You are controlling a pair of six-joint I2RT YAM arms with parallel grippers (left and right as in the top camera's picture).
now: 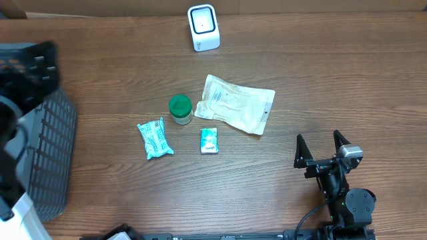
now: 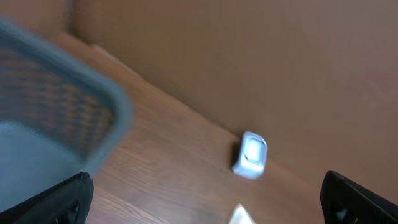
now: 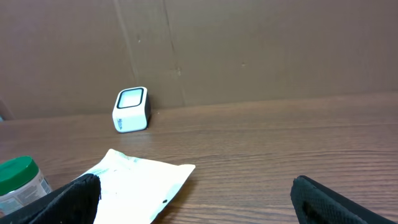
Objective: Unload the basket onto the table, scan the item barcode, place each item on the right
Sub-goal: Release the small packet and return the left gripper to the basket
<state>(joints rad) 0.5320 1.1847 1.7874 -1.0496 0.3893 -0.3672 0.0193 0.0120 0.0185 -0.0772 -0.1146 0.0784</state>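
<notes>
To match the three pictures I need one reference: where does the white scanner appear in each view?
Overhead: white scanner at top centre, near the table's far edge.
Left wrist: right of centre, low, blurred.
Right wrist: left of centre.
Shared landmark: the brown wall behind it.

Straight ahead of our right fingers (image 3: pixel 342 202) the table (image 3: pixel 280 143) lies bare as far as the cardboard wall (image 3: pixel 280 50). Ahead to their left, the white pouch (image 3: pixel 143 180) and the green-lidded jar (image 3: pixel 22 177) lie in the way, with the scanner (image 3: pixel 131 109) standing beyond them. The basket (image 2: pixel 115 115) rises close on the left of our left fingers (image 2: pixel 56 202); to their right, bare table runs on toward the scanner.
</notes>
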